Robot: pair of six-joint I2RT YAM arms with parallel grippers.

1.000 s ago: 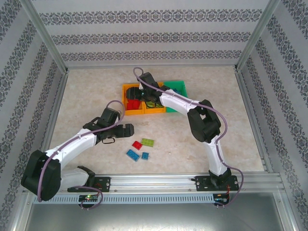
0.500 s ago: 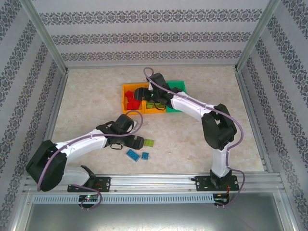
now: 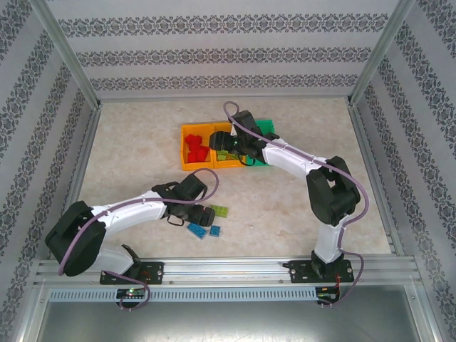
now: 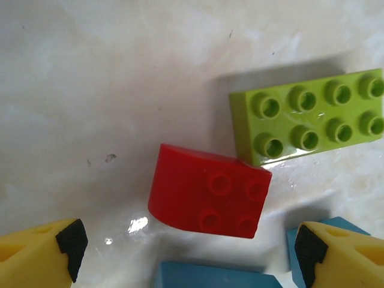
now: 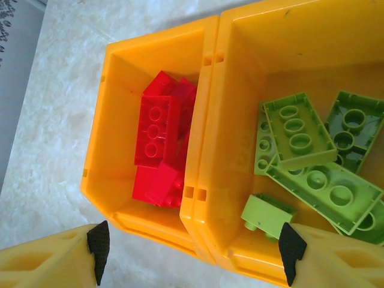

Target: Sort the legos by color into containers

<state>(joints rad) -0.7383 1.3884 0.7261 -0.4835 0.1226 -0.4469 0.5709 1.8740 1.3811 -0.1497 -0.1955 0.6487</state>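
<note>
My left gripper (image 4: pixel 189 252) is open and hangs low over a loose red lego (image 4: pixel 207 195) on the table, one fingertip (image 4: pixel 72 247) on each side of it and apart from it. A lime lego (image 4: pixel 309 117) touches the red one's far corner, and two blue legos (image 4: pixel 210 276) lie just nearer. From above, the left gripper (image 3: pixel 201 211) sits beside the lime lego (image 3: pixel 219 210). My right gripper (image 5: pixel 195 252) is open above two orange containers: one (image 5: pixel 114 120) holds red legos (image 5: pixel 157 135), the other (image 5: pixel 240 90) lime legos (image 5: pixel 312 162). A green container (image 3: pixel 268 128) stands to their right.
Blue legos (image 3: pixel 196 229) lie near the front of the table by the left gripper. The three containers stand in a row mid-table, edge to edge. Metal frame posts and patterned walls close in the table (image 3: pixel 128 157) on three sides.
The left gripper has swung right and come down over the loose legos. The right gripper has shifted right from the red container to over the lime one.
</note>
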